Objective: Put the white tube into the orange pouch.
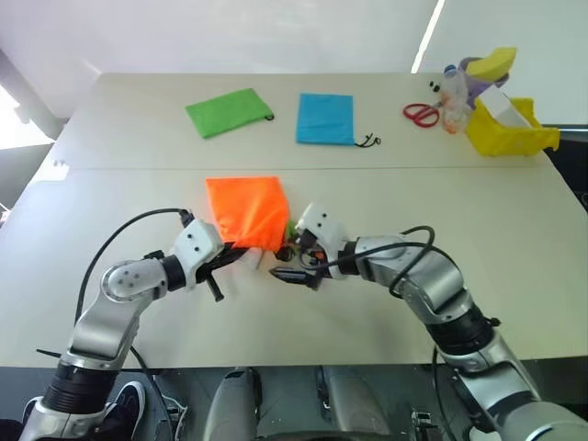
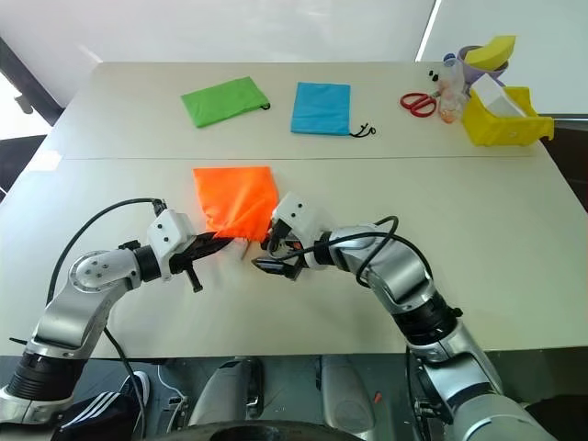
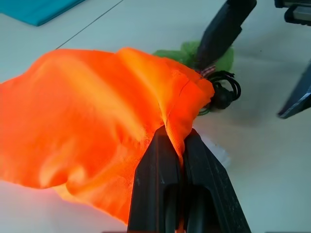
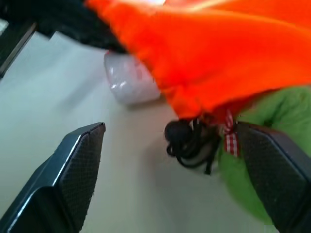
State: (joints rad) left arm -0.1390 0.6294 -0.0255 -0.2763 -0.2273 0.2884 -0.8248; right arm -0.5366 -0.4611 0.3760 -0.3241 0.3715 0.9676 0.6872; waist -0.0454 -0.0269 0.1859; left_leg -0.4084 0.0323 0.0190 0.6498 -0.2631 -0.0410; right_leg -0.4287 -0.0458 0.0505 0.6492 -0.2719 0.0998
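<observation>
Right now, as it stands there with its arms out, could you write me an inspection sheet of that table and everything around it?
Surface: pale table, a seam running across it.
Job's things: orange pouch is mid-table, just in front of the seam; the white tube pokes out from under its mouth end, not fully inside.
Clutter: green pouch, blue pouch, red scissors, yellow bin holding odds and ends, a clear bottle beside it.
Grippers: left gripper shut on the pouch's fabric; right gripper open beside the pouch's mouth, holding nothing.
Cables: black cables loop along both arms; the pouch's black cord lies bunched by a green tab.
Surroundings: white wall behind the table.
</observation>
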